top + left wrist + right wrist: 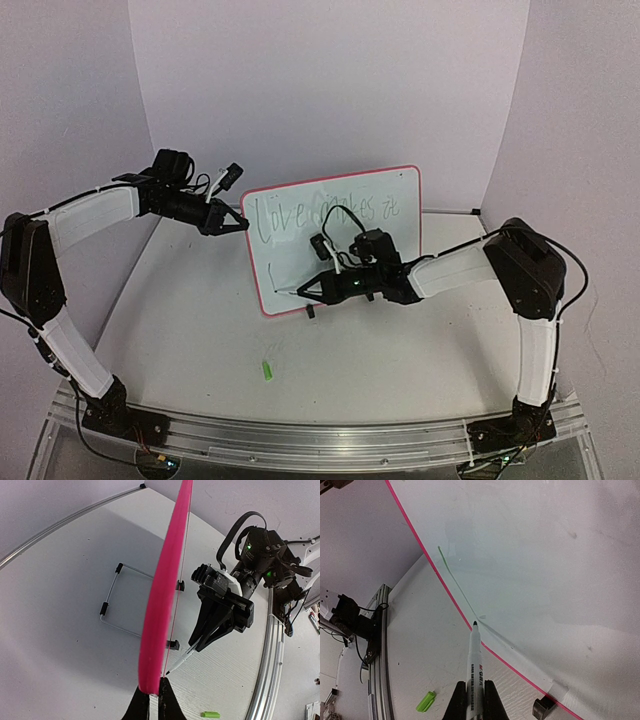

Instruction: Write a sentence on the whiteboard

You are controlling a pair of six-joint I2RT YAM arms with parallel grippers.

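The whiteboard (385, 215) stands upright at mid-table on small black feet (542, 709), its pink rim (162, 605) edge-on in the left wrist view. The sentence (320, 212) shows as faint green words along the top line, with one long green stroke (455, 582) below at the left. My left gripper (240, 222) is shut on the board's upper left rim, fingertips (170, 702) pinching it. My right gripper (472, 700) is shut on a white marker (475, 665). The marker's tip lies at the stroke's lower end, near the bottom left corner; whether it touches is unclear.
A green marker cap (267, 370) lies on the table in front of the board. A wire stand (120, 600) props the board from behind. A metal rail (320, 440) runs along the near edge. Pale walls close in the back and sides.
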